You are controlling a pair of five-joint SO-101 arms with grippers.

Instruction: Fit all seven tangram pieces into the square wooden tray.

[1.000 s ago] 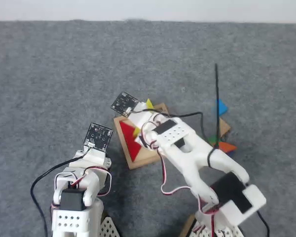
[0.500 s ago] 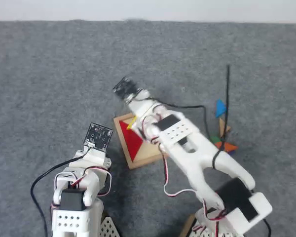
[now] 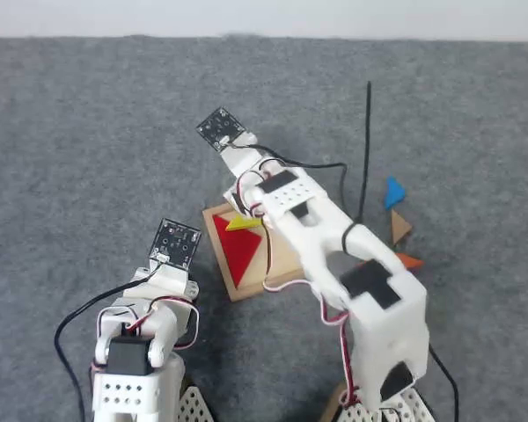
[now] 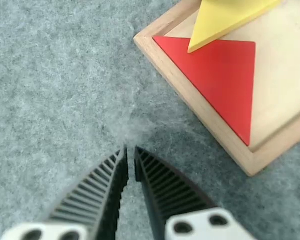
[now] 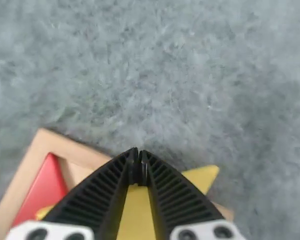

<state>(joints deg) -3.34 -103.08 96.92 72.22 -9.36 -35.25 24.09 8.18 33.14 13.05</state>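
The square wooden tray (image 3: 255, 286) lies mid-table and holds a large red triangle (image 3: 240, 251). A yellow triangle (image 3: 244, 222) rests tilted over the red triangle's far corner and the tray's far part. My right gripper (image 5: 138, 154) is shut above the yellow triangle (image 5: 200, 177) at the tray's far rim (image 5: 70, 146); nothing shows between its tips. My left gripper (image 4: 130, 152) is shut and low over the carpet just short of the tray's near-left rim (image 4: 200, 102). From there the red triangle (image 4: 225, 75) and yellow triangle (image 4: 225, 15) show.
Loose pieces lie on the grey carpet right of the tray: a blue one (image 3: 393, 192), a tan triangle (image 3: 399, 227) and an orange one (image 3: 410, 260). The right arm's body (image 3: 334, 255) spans the tray's right side, and a black cable (image 3: 367, 149) runs beyond it.
The right arm swung left and stretched farther out, its gripper moving past the tray's far corner. The yellow triangle shifted down onto the red triangle. The left arm stayed still.
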